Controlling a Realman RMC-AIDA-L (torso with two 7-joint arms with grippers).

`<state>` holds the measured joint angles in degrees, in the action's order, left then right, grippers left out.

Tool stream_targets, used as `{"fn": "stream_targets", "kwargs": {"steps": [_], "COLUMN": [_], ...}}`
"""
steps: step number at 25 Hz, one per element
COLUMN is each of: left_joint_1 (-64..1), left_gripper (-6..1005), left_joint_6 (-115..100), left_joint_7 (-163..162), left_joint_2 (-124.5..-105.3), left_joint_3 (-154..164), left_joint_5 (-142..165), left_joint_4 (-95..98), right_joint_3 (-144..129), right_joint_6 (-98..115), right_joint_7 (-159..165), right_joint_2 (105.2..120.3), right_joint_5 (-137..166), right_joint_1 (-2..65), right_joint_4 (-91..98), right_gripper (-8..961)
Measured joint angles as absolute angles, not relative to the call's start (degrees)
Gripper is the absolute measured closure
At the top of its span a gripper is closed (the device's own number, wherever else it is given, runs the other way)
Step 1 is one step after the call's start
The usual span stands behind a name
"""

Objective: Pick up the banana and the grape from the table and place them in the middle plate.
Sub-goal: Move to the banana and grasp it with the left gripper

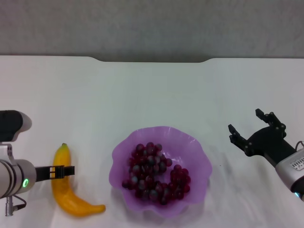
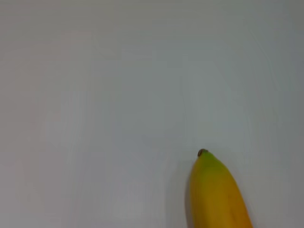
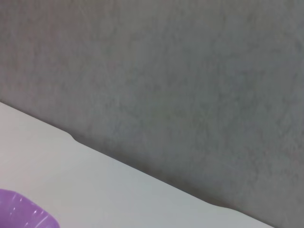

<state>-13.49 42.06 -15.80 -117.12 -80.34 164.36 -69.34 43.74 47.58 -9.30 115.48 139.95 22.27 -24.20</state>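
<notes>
The banana (image 1: 70,195) lies on the white table (image 1: 152,95) at the left, its green tip (image 2: 203,154) pointing away from me. My left gripper (image 1: 71,171) reaches across the banana's middle from the left, and the left wrist view shows only the banana's (image 2: 216,194) tip end. The grape (image 1: 153,173) bunch lies inside the purple middle plate (image 1: 192,142). Off to the right of the plate, my right gripper (image 1: 245,120) hovers open and holds nothing.
The table's far edge has a notch (image 1: 149,61) in front of a grey wall. In the right wrist view a bit of the plate's rim (image 3: 23,216) shows at one corner. White tabletop spreads beyond the plate.
</notes>
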Motion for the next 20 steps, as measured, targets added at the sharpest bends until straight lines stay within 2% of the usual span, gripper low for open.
{"fn": "stream_targets", "kwargs": {"steps": [20], "left_joint_1": [-15.8], "left_gripper": [283], "left_joint_6": [41.1], "left_joint_7": [-16.8], "left_joint_2": [-117.19], "left_joint_3": [-78.7], "left_joint_5": [164.4], "left_joint_4": [-65.7], "right_joint_3": [43.3], "right_joint_6": [47.5], "right_joint_7": [-9.3], "right_joint_2": [115.57], "right_joint_5": [139.9], "right_joint_1": [22.8], "right_joint_4": [-23.6], "right_gripper": [96]}}
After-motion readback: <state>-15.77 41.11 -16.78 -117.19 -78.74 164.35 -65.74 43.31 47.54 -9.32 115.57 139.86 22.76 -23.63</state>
